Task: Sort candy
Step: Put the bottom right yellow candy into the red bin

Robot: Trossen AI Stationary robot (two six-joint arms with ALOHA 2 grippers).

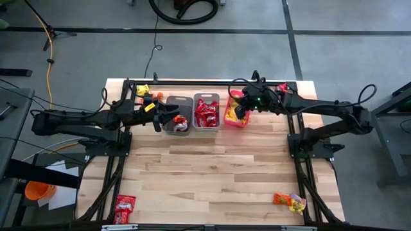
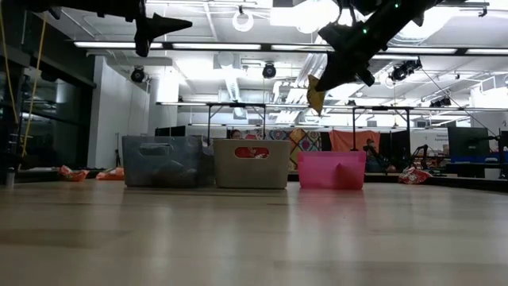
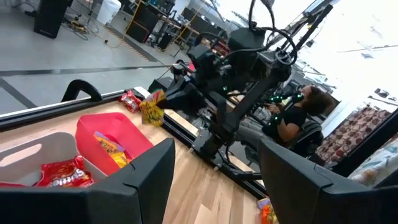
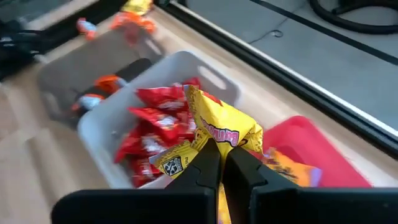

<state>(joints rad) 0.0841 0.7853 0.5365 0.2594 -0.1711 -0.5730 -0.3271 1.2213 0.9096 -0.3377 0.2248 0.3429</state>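
My right gripper (image 1: 241,110) hangs over the pink bin (image 1: 235,124), shut on a yellow candy packet (image 4: 219,129). In the low view the packet (image 2: 316,94) is high above the pink bin (image 2: 331,171). My left gripper (image 1: 166,117) is open and empty, and hovers over the dark bin (image 1: 171,101). That bin holds a few orange and red sweets. The grey middle bin (image 1: 207,97) is full of red packets (image 4: 155,124). Yellow and orange sweets (image 3: 111,148) lie in the pink bin. My right gripper pinches the yellow packet between its two fingers by one crumpled edge (image 4: 210,144). Most of the packet sticks out past the fingertips. It is lifted clear above the pink bin, and in the low view it hangs below the slanting fingers.
Loose sweets lie at the table's far-left corner (image 1: 144,90) and far-right corner (image 1: 282,86). A red bag (image 1: 124,207) sits near the near-left edge, and an orange-yellow pile (image 1: 289,202) is at the near-right. The three bins stand in a row along the far edge. A person (image 3: 292,115) sits beyond the table.
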